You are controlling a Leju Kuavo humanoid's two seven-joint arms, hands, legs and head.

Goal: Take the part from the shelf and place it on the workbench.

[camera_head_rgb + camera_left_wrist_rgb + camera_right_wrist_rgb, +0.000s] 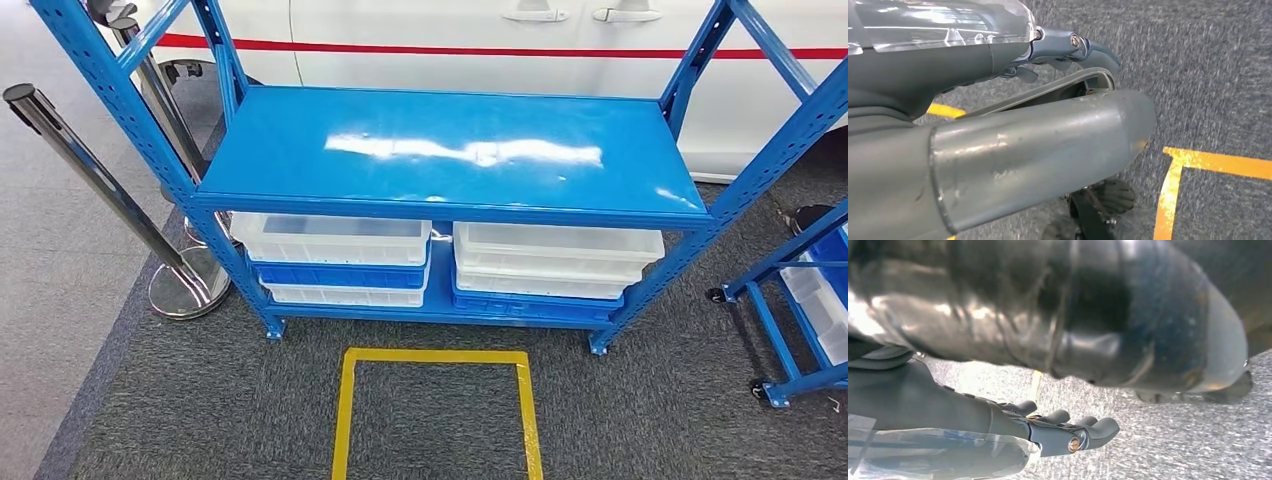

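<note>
A blue metal shelf (450,150) stands right in front of me, its glossy top board showing only glare. On its lower level, white and blue trays sit in a left stack (335,245) and a right stack (555,255); I cannot make out a part in them. My left hand (1038,150) hangs over the grey carpet, its thick thumb and dark fingers (1083,47) stretched out with nothing between them. My right hand (1058,435) also hangs above the carpet, fingers straight and holding nothing.
A yellow tape square (437,355) marks the carpet before the shelf. Chrome stanchion posts (100,180) stand at the left. A white car (480,40) is behind the shelf. A blue wheeled rack (810,290) with bins stands at the right.
</note>
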